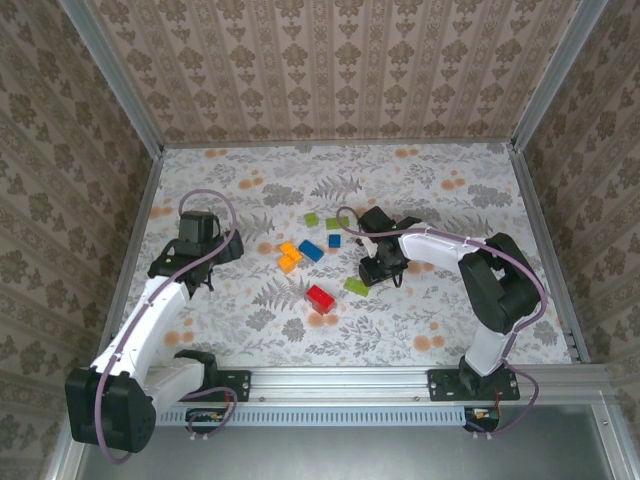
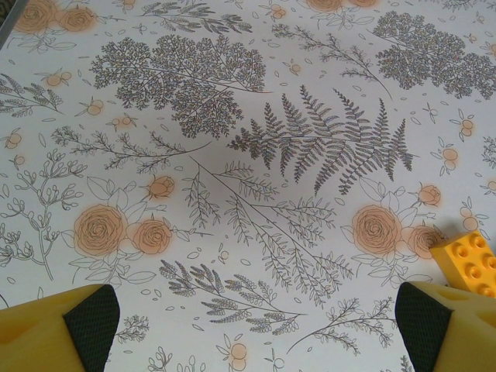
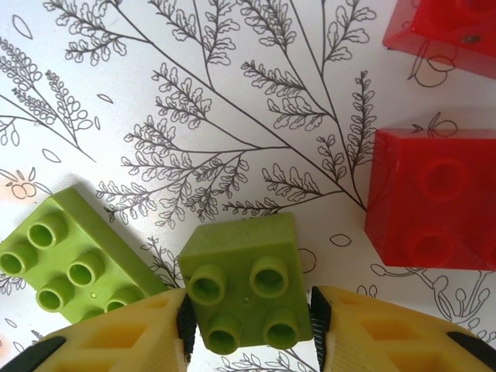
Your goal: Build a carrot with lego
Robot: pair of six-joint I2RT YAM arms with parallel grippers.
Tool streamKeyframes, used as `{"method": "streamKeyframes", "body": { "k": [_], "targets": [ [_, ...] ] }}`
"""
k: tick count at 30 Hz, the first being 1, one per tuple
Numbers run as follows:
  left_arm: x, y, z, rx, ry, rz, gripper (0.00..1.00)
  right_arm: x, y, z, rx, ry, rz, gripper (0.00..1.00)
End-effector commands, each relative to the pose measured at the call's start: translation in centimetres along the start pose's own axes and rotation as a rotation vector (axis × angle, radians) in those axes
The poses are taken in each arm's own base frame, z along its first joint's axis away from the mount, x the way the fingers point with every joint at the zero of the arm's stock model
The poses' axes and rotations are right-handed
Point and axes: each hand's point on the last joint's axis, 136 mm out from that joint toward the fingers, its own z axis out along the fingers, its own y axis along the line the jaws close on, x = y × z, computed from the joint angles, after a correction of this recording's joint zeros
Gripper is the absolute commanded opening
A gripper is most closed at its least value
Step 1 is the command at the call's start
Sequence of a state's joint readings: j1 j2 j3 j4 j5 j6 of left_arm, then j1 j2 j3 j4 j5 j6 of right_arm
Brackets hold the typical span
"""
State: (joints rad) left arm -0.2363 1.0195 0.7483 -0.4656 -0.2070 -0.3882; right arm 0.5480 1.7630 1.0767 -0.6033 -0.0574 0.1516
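Loose lego lies mid-table; the carrot is out of view. My right gripper (image 1: 376, 270) (image 3: 248, 322) is closing on a square green brick (image 3: 246, 283), studs facing the camera, its pads at both sides. An oblong green brick (image 3: 66, 260) (image 1: 356, 286) lies just left of it. A red brick (image 3: 434, 201) (image 1: 320, 298) sits to the right in the wrist view. Orange bricks (image 1: 290, 256), blue bricks (image 1: 311, 250) and two more green ones (image 1: 337, 223) lie further back. My left gripper (image 1: 200, 240) (image 2: 256, 329) hangs open over bare cloth, with an orange-yellow brick (image 2: 469, 263) by its right finger.
The floral tablecloth (image 1: 420, 190) is walled by patterned panels with metal posts on three sides. A second red piece (image 3: 449, 27) lies beyond the red brick in the right wrist view. Open cloth lies at the back and far right.
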Motion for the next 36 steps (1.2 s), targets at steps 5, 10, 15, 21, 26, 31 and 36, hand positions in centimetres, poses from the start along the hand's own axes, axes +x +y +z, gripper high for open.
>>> {"method": "streamKeyframes", "body": {
  "k": [5,10,15,21,26,31,36],
  "targets": [
    [-1.1,-0.2,-0.6,-0.004,-0.021,0.024,0.95,-0.5,0.4,0.1,-0.001,-0.002,-0.009,0.35],
    [-1.1,-0.2,-0.6,-0.004,-0.022,0.024,0.95,-0.6,1.0,-1.5,0.004,-0.029,-0.018,0.32],
    [-1.2,-0.2,-0.6,-0.006,-0.022,0.025,0.95,-0.7,2.6,-4.7,0.022,-0.054,-0.071,0.32],
    [-1.2,-0.2,-0.6,-0.009,-0.022,0.027,0.95,0.6,6.8,-8.2,0.017,-0.044,-0.212,0.32],
    [-1.2,-0.1,-0.6,-0.009,-0.021,0.026,0.95,1.5,10.7,-9.2,-0.029,-0.027,-0.318,0.32],
    [-1.1,-0.1,-0.6,-0.011,-0.020,0.027,0.95,1.1,12.6,-10.0,-0.048,-0.047,-0.346,0.32],
    [-1.1,-0.1,-0.6,-0.012,-0.019,0.028,0.95,1.0,14.1,-9.9,-0.064,-0.041,-0.370,0.32]
  ]
}}
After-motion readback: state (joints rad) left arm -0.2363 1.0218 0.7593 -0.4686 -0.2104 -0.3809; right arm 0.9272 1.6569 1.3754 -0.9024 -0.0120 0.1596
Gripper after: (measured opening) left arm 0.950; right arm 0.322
